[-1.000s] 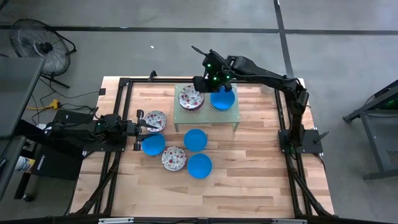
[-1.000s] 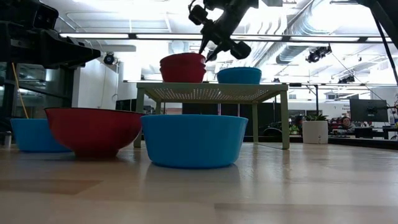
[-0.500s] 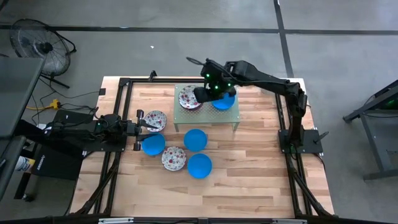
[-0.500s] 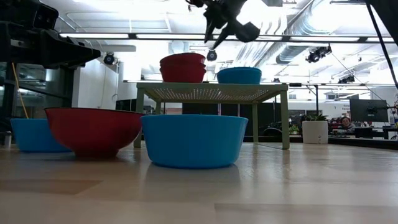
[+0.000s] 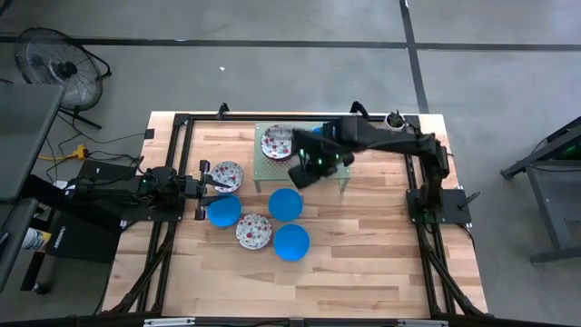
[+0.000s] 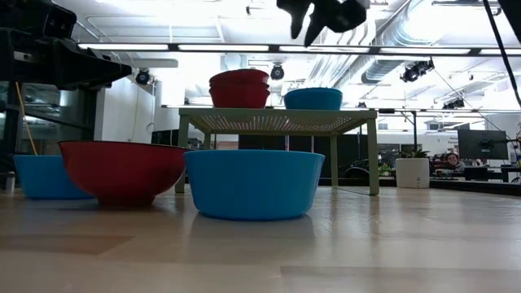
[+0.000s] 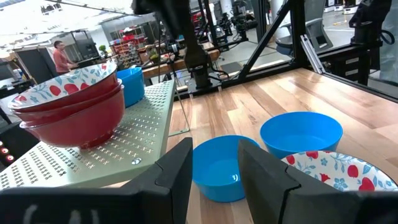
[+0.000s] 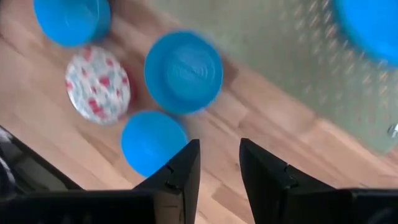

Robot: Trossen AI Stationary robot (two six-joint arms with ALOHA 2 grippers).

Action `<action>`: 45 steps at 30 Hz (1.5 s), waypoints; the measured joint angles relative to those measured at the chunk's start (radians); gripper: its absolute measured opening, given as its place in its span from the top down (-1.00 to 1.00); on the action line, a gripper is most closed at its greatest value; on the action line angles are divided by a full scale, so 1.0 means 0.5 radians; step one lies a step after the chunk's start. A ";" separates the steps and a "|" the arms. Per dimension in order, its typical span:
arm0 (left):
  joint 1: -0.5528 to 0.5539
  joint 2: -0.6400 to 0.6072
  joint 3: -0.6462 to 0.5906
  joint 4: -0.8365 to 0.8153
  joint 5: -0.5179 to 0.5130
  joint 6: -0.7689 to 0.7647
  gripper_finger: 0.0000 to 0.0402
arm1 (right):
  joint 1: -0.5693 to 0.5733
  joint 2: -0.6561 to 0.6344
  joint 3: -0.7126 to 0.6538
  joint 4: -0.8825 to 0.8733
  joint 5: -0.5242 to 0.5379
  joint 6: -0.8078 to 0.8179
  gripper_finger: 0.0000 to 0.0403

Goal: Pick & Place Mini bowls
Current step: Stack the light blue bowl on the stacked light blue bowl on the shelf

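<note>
Right gripper (image 5: 303,172), fingers apart and empty, hangs over the stand's (image 5: 272,173) front edge; every mini bowl (image 5: 285,203) sits upright, mouth up.

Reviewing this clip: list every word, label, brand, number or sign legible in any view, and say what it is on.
No text can be read in any view.
Blue bowl nearest the stand: raised marking at its centre in the right wrist view, too blurred to read.
Blue bowl in the left wrist view: small mark inside, too small to read.
Left arm's base: pale marking, too small to read.
</note>
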 joint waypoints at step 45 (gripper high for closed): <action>0.000 0.000 0.000 0.000 0.001 0.000 0.38 | 0.799 0.399 -0.403 0.181 0.222 0.808 0.50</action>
